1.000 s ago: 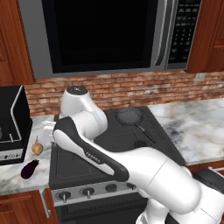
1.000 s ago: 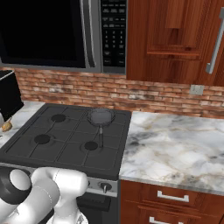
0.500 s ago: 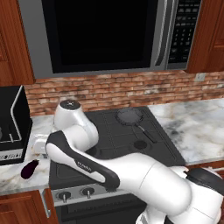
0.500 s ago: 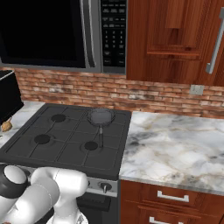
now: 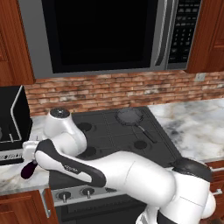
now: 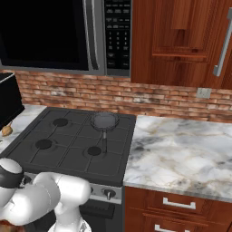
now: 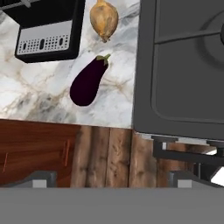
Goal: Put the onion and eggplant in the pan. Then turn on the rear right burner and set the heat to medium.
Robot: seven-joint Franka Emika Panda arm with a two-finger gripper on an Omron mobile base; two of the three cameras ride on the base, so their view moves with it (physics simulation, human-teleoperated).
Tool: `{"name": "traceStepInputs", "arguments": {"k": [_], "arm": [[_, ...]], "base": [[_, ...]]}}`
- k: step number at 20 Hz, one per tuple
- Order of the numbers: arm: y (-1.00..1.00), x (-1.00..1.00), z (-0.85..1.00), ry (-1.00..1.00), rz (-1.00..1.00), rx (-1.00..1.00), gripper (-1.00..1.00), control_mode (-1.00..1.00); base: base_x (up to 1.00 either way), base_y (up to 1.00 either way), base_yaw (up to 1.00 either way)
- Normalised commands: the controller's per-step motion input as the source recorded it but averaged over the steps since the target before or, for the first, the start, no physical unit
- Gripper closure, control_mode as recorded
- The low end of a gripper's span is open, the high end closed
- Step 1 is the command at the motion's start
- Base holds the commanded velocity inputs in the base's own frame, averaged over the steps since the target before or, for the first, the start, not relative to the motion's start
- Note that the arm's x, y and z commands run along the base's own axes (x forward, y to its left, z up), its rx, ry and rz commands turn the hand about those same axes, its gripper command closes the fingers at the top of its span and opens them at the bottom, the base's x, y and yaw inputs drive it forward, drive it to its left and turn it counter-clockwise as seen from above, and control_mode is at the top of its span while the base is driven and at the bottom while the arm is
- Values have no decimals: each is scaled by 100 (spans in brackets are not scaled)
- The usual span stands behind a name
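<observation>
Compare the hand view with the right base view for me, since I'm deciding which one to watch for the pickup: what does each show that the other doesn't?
Hand view alone: the glossy dark purple eggplant lying on the marble counter.

Right base view alone: the small dark grey frying pan on the rear right burner, the microwave overhead and the brick backsplash.

Shared: the tan-yellow onion, seen at the left edge in the base view, the black stovetop and the black appliance beside the onion.

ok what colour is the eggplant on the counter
Glossy dark purple, nearly black, with a green stem; the eggplant shows best in the hand view.
</observation>
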Motion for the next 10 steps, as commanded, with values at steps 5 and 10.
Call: {"name": "traceStepInputs", "arguments": {"k": [5,10], "arm": [[30,24,-14,0,0,-4,-100,-100],[10,10,-37,-5,-3,-3,-100,-100]], "base": [[0,0,0],[0,0,0]]}}
